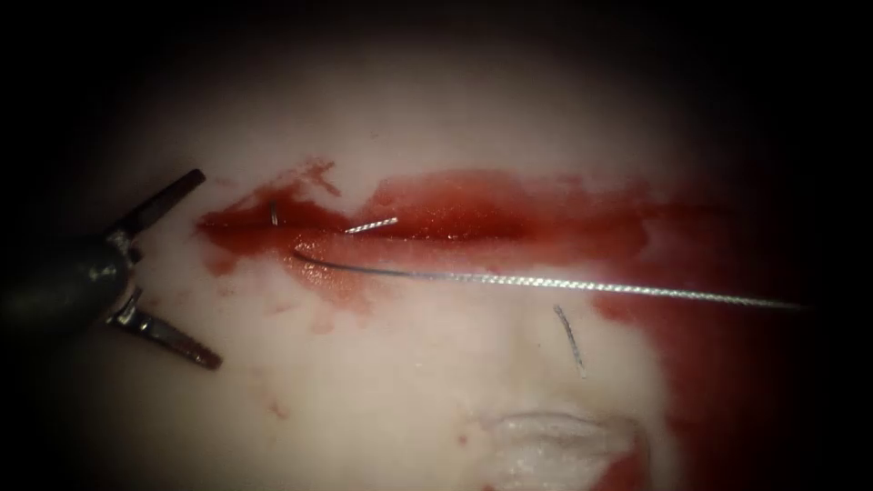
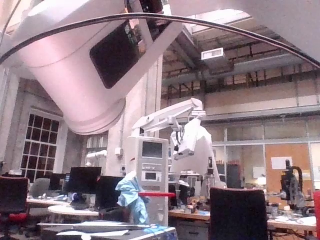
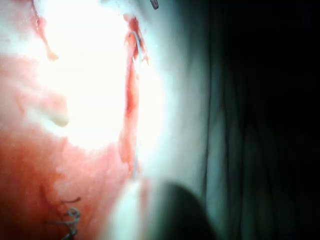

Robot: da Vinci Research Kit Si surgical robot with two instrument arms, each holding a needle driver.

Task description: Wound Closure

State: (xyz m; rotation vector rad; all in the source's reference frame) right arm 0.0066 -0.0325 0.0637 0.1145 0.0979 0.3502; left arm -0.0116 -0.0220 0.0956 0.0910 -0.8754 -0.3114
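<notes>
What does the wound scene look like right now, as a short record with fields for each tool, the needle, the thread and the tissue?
left pincer: at the endoscope view's left, jaws spread wide, holding nothing
right pincer: cannot be judged
needle: not in view; cannot tell if its tip is in the tissue
thread: runs from the cut's lower edge to the right across the tissue
cut ends of thread: one short piece in the cut, another below the thread
cut: open, horizontal
red fluid: around the cut and to the right
tissue: pale

The tissue (image 1: 409,382) carries red fluid (image 1: 455,205), thread (image 1: 564,284) and a cut thread end (image 1: 570,339).
</notes>
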